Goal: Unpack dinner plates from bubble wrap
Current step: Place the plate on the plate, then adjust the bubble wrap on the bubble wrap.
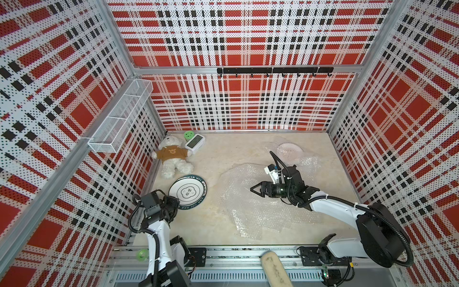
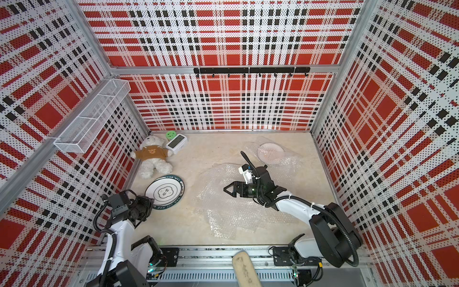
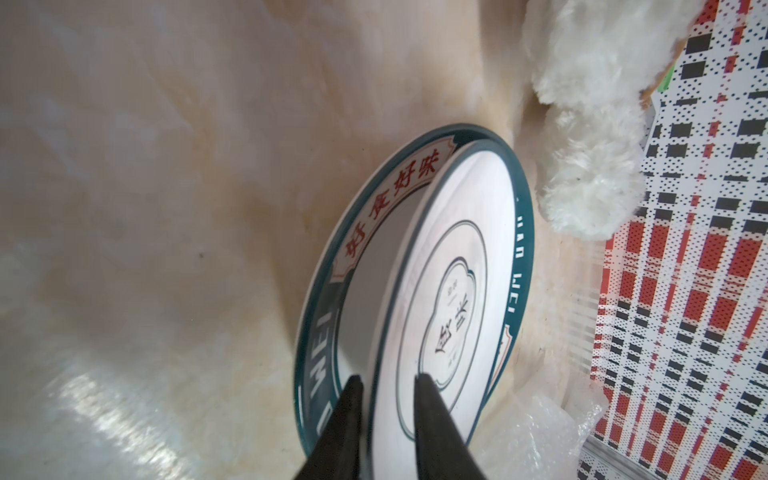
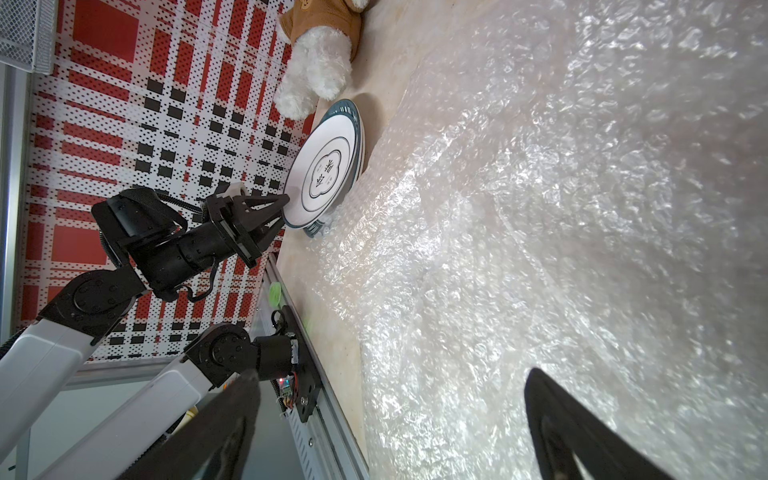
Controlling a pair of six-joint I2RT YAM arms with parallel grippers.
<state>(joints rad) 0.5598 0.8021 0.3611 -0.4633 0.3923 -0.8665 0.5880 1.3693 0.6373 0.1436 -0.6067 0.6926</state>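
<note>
Just in front of the teddy bear [image 1: 172, 156], the left gripper [image 3: 386, 380] stands slightly open around the rim of the top plate [image 3: 457, 249]. The left wrist view reveals a second plate [image 3: 324, 316] beneath, hard to separate in both top views. Right of the bear, the wide-open right gripper [image 1: 255, 191] hovers empty over flat bubble wrap [image 1: 248, 211]. Farther right, a third plate [image 1: 289, 151] lies under bubble wrap.

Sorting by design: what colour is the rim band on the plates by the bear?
The rim band is dark teal; left wrist view shows it best.
</note>
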